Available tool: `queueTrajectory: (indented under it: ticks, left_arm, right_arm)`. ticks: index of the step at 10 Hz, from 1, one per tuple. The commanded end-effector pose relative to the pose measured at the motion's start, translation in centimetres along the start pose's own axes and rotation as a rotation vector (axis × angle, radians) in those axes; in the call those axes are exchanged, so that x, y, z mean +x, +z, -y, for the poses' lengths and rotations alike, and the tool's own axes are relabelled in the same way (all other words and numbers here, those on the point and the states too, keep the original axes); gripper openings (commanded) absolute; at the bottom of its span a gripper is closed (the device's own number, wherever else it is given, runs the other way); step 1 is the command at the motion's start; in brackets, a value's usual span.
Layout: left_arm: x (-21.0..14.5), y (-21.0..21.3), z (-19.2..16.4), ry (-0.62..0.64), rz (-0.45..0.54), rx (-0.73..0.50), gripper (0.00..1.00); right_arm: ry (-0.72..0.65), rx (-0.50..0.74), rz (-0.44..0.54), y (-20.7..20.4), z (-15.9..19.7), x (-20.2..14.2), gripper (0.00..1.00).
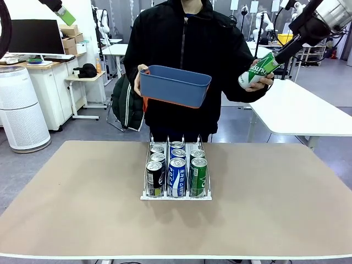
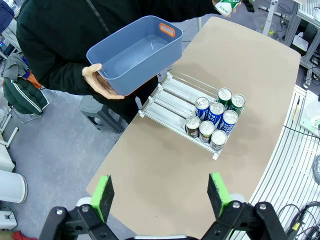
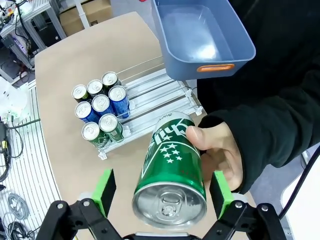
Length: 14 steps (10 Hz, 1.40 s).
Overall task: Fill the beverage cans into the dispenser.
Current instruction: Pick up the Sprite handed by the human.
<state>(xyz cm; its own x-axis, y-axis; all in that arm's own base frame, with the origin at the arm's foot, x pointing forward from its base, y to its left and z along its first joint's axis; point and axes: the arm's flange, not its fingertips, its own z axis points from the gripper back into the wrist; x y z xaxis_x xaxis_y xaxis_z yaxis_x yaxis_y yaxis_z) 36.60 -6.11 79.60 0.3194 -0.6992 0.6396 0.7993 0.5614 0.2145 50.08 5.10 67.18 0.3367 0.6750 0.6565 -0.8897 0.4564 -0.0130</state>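
Person's hand [image 3: 220,157] offers green can [image 3: 172,172] between right gripper's [image 3: 162,192] spread fingers at lower frame, presumably for handover; left gripper [image 2: 160,196] gapes empty.

Robot: two arms with white housings; the right arm [image 1: 324,14] near the top right corner of the front view shows a white-and-silver wrist segment joined to a black end-effector body.

Left end effector [image 2: 162,195]: black angular finger links with round silver screws at the joints, each finger faced with a bright green rectangular pad [image 2: 103,196]. Right end effector [image 3: 162,192]: same build, black links, silver screw heads, green pads [image 3: 220,192].

Person [image 1: 187,49]: black hooded jacket zipped up the front, long black sleeves [image 3: 272,120] with cuffs reaching the wrist.
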Motion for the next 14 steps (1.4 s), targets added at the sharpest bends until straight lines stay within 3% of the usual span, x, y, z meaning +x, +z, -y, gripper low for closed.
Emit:
queueTrajectory:
  ticks: [1,7,8,9,10,11,12,13,14]
  left_arm:
    - [-0.16,0.05,-0.04,0.0,0.0,0.0,1.0]
    - [-0.16,0.05,-0.04,0.0,0.0,0.0,1.0]
    - [-0.16,0.05,-0.04,0.0,0.0,0.0,1.0]
    - [-0.16,0.05,-0.04,0.0,0.0,0.0,1.0]
    - [-0.16,0.05,-0.04,0.0,0.0,0.0,1.0]
    - [-0.16,0.05,-0.04,0.0,0.0,0.0,1.0]
    - [-0.16,0.05,-0.04,0.0,0.0,0.0,1.0]
    - [-0.16,0.05,-0.04,0.0,0.0,0.0,1.0]
    - [-0.16,0.05,-0.04,0.0,0.0,0.0,1.0]
  right_arm:
    - [0.011,0.01,0.04,-0.26,0.38,0.32,1.0]
    - [-0.005,0.003,0.009,-0.17,0.22,0.16,1.0]
    - [-0.006,0.0,0.01,-0.11,0.3,0.15,0.96]
    - [-0.053,-0.011,-0.018,-0.02,0.32,0.27,0.8]
    - [-0.054,-0.006,-0.014,0.07,0.33,0.31,0.76]
    - [-0.06,-0.019,-0.013,0.17,0.44,0.37,0.6]
    - [-0.062,-0.019,-0.01,0.23,0.32,0.36,0.56]
    - [-0.064,-0.023,-0.008,0.28,0.23,0.37,0.4]
    - [-0.059,-0.022,0.005,0.26,0.26,0.46,0.36]
